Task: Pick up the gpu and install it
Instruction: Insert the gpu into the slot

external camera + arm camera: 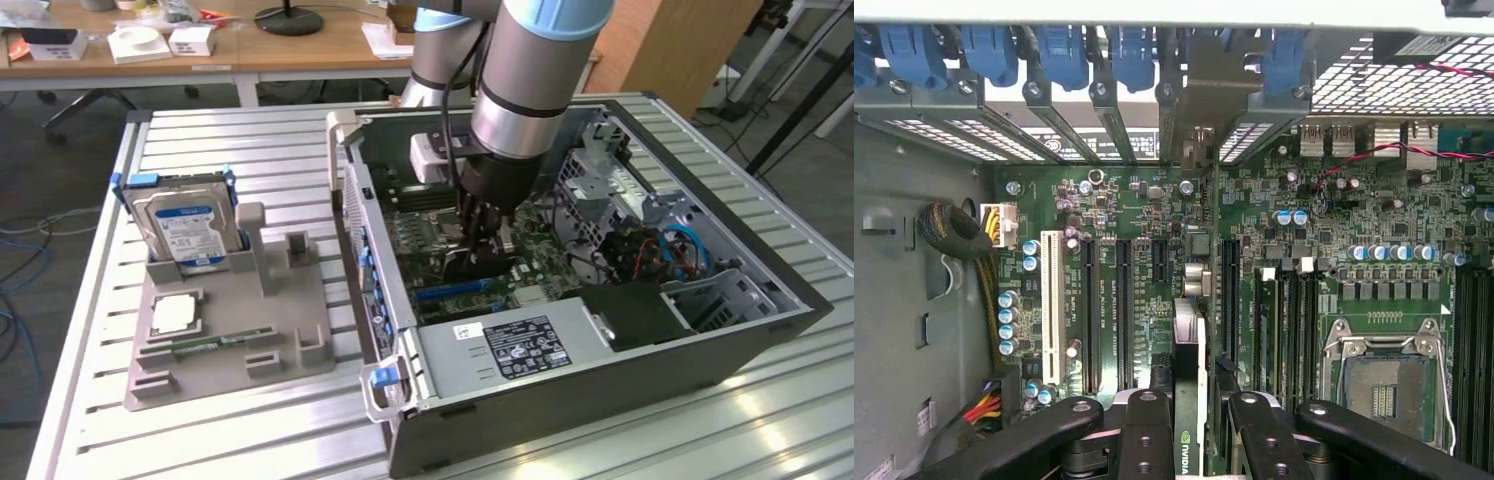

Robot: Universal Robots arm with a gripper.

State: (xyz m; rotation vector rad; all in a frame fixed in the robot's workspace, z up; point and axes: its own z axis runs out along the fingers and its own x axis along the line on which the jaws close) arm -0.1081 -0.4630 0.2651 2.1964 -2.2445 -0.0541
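Inside the open computer case (747, 330), my gripper (483, 228) is shut on the gpu (478, 268), a dark card held upright just above the green motherboard (534, 250). The wrist view shows the gpu (1190, 340) edge-on between my black fingers (1144, 430), with a logo near the gripper (1190, 425). Its pale metal bracket (1199, 95) reaches the rear slot openings beside the blue latches (1064, 50). The card's lower edge lies along the motherboard (1334, 220), between the black expansion slots (1122, 300) and the memory slots (1279, 320). I cannot tell whether it is seated.
Left of the case in the exterior view, a grey fixture (287, 320) holds a silver hard drive (187, 225), a processor (174, 313) and a green memory stick (200, 345). In the case are a power supply (534, 345), blue cables (674, 250) and an empty processor socket (1389, 385).
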